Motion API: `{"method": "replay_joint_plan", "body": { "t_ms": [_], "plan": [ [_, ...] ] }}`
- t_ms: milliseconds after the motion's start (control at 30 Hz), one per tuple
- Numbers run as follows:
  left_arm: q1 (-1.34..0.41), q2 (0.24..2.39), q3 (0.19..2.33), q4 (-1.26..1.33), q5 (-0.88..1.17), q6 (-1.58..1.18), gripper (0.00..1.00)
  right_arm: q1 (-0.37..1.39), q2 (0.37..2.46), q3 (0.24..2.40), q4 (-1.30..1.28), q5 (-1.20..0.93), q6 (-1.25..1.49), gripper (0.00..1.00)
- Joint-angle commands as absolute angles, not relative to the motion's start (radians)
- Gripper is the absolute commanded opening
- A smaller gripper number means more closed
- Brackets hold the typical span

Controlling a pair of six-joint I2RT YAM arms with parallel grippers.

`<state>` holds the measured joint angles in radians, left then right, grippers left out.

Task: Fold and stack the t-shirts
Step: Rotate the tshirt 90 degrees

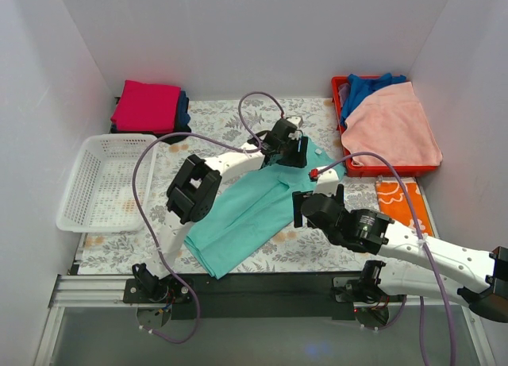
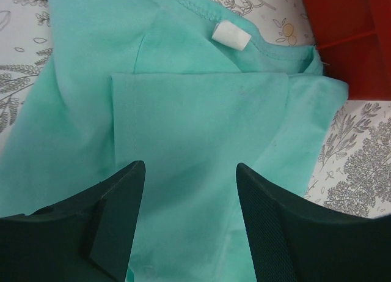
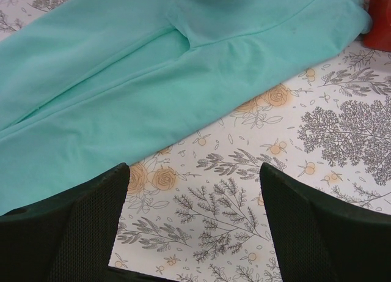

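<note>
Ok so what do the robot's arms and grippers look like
The left arm and right arm have white links with chunky black joints, and a lilac cable loops along each. The left gripper and right gripper are black, with broad blunt fingers carrying finely textured pads.

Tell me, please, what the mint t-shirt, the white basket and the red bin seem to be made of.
The mint t-shirt looks like soft matte knit cloth: it creases and has stitched hems. The white basket seems moulded plastic, given its regular lattice walls. The red bin is probably rigid plastic, with smooth walls.
</note>
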<state>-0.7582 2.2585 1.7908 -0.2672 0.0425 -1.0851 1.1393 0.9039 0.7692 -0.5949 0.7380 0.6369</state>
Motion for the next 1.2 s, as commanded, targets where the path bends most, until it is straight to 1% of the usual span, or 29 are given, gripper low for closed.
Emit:
{"method": "replay_joint_plan", "body": {
  "t_ms": [0,133,167,200,333,433,567,767,967,1000,1033,1167],
  "plan": [
    [-0.756,2.31,1.842,-0.29,0.06,-1.08,0.6,1.137,0.916,0.764,-0.621,0.776,0.678,0.91],
    [-0.755,2.358,1.862,-0.305,0.014,-1.088,0.6,1.137,0.923,0.759,-0.621,0.778,0.683,0.91],
    [-0.755,2.365,1.87,-0.311,-0.032,-1.089,0.6,1.137,0.925,0.758,-0.621,0.776,0.683,0.91],
    [-0.755,2.375,1.888,-0.331,-0.12,-1.103,0.6,1.137,0.925,0.756,-0.621,0.775,0.683,0.91],
    [-0.738,2.425,1.969,-0.408,-0.325,-1.167,0.61,1.138,0.956,0.753,-0.62,0.778,0.684,0.91],
    [-0.694,2.477,2.051,-0.491,-0.414,-1.279,0.61,1.138,0.998,0.761,-0.621,0.779,0.681,0.91],
    [-0.605,2.528,2.121,-0.564,-0.423,-1.397,0.61,1.137,1.046,0.767,-0.621,0.769,0.681,0.91],
    [-0.496,2.551,2.177,-0.539,-0.459,-1.394,0.61,1.137,1.098,0.765,-0.62,0.758,0.686,0.91],
    [-0.416,2.514,2.223,-0.405,-0.367,-1.232,0.62,1.137,1.181,0.787,-0.606,0.75,0.681,0.91],
    [-0.414,2.502,2.223,-0.341,-0.309,-1.139,0.62,1.137,1.204,0.799,-0.603,0.747,0.68,0.91],
    [-0.417,2.485,2.218,-0.313,-0.302,-1.106,0.62,1.137,1.216,0.808,-0.601,0.744,0.68,0.91],
    [-0.422,2.326,2.155,-0.219,-0.333,-0.993,0.67,1.137,1.27,0.845,-0.585,0.739,0.678,0.91]
  ]
}}
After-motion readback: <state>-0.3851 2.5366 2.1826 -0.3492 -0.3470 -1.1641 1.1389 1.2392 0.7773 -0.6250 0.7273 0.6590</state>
